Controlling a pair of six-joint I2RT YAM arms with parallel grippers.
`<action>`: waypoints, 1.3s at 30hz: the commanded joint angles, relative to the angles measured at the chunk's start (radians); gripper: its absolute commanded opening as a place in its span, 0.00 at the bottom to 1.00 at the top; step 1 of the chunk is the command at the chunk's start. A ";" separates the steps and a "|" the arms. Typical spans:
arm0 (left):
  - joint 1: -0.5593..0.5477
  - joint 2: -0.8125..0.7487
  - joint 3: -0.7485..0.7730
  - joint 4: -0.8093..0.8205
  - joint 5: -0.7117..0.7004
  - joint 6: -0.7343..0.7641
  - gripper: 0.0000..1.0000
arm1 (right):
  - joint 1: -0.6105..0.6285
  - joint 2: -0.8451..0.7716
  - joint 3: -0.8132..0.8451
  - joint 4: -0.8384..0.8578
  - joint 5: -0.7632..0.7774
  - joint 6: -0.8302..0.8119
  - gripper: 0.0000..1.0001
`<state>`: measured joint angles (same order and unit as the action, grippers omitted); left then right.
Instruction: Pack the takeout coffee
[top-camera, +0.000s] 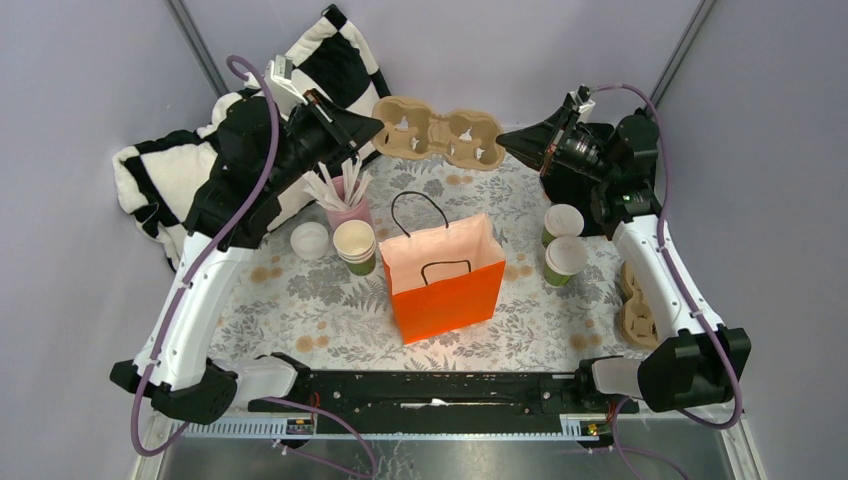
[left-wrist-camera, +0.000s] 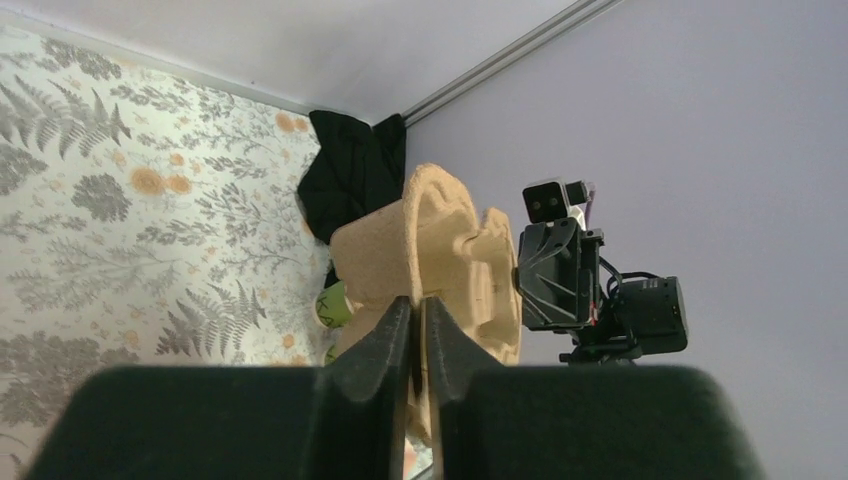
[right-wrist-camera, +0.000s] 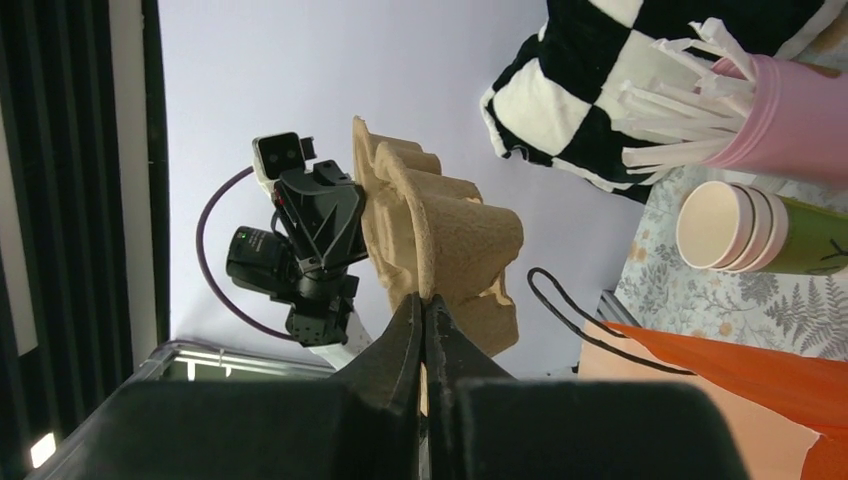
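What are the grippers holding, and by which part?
Both pinch the cardboard cup carrier by its edge: left gripper at one end, right gripper at the other.

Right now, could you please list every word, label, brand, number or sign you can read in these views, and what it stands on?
No text can be read in any view.
On the stack of lidless green cups: a dark mark, too small to read.
On the orange bag, the lidded green cups and the raised pulp carrier: no print visible.
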<state>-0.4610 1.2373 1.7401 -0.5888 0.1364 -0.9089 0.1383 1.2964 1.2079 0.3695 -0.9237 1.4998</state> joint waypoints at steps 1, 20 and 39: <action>0.005 -0.040 0.014 -0.023 0.007 0.062 0.34 | 0.007 -0.044 0.079 -0.121 0.010 -0.134 0.00; 0.006 -0.191 -0.092 -0.512 -0.037 0.333 0.86 | 0.001 -0.185 0.517 -1.306 0.003 -1.056 0.00; 0.005 -0.138 -0.233 -0.569 0.189 0.320 0.69 | 0.001 -0.087 0.812 -1.466 0.311 -1.042 0.00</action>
<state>-0.4603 1.0603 1.4723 -1.1370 0.2577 -0.5831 0.1371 1.1946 1.9282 -0.9710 -0.6998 0.5560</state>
